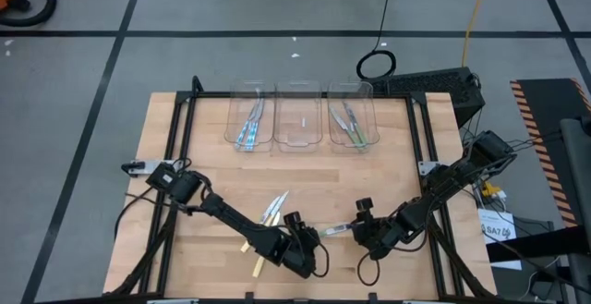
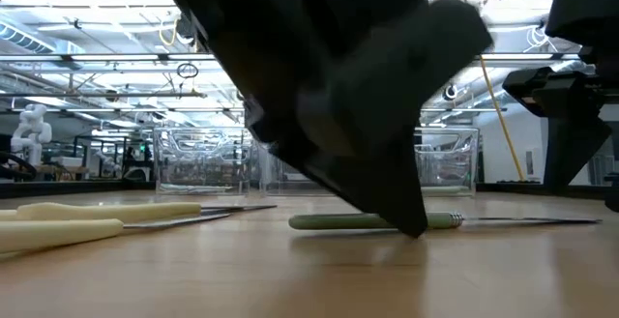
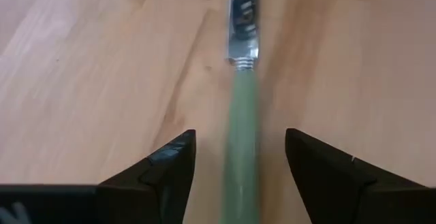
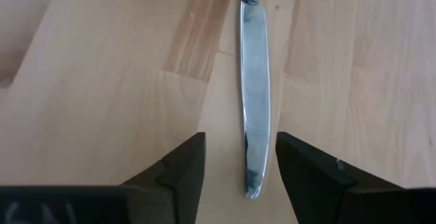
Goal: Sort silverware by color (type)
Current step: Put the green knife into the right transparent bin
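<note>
Green-handled knife (image 3: 242, 125) is seen lying flat on the wooden table (image 1: 212, 165), near the front edge between the two arms. In the left wrist view its handle runs between the left gripper (image 3: 240, 166) fingers with a gap on each side; the jaws are spread and nothing is gripped. In the right wrist view the silver blade points in between the right gripper (image 4: 238, 157) fingers, which are also parted and clear of the blade. No contact with the knife can be made out on either side. From above, the left gripper is placed at the handle end and the right gripper at the blade end, facing each other across the knife. In the low view the knife lies level on the wood, partly hidden by a dark finger in front of it.

Pale yellow-handled utensils (image 1: 270, 216) are spread on the table just left of the left gripper, well apart from the bins. Three clear bins (image 1: 300, 115) are lined up at the far edge: blue-handled pieces (image 1: 250, 124) lie in the left one, green-handled pieces (image 1: 351, 124) in the right one. The middle bin is empty.
</note>
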Robot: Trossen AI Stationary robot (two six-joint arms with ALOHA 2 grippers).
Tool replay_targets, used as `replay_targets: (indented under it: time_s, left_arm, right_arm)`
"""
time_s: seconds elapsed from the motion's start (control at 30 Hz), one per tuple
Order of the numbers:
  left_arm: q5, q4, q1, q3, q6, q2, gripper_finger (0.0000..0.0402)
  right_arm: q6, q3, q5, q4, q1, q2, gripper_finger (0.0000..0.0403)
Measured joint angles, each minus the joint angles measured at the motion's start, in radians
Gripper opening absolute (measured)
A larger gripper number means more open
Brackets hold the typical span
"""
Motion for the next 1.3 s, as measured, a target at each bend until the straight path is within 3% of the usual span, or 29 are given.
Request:
replay_targets:
  time_s: [0.13, 0.53, 1.03, 1.3]
  left_arm:
    - [0.000, 0.010, 0.009, 0.001, -0.003, 0.015, 0.0210]
    - [0.019, 0.042, 0.022, 0.004, 0.058, 0.050, 0.0044]
    - [0.026, 0.030, 0.024, 0.004, 0.063, 0.051, 0.0028]
    - [0.011, -0.118, 0.009, 0.127, 0.102, 0.061, 0.0028]
  right_arm:
    - [-0.016, 0.000, -0.001, 0.003, 0.000, 0.000, 0.0174]
    - [-0.018, 0.000, -0.004, -0.029, 0.001, 0.000, 0.0174]
    - [0.086, 0.118, -0.007, -0.248, 0.036, 0.000, 0.0173]
    - [0.058, 0.160, 0.002, -0.274, 0.073, 0.000, 0.0173]
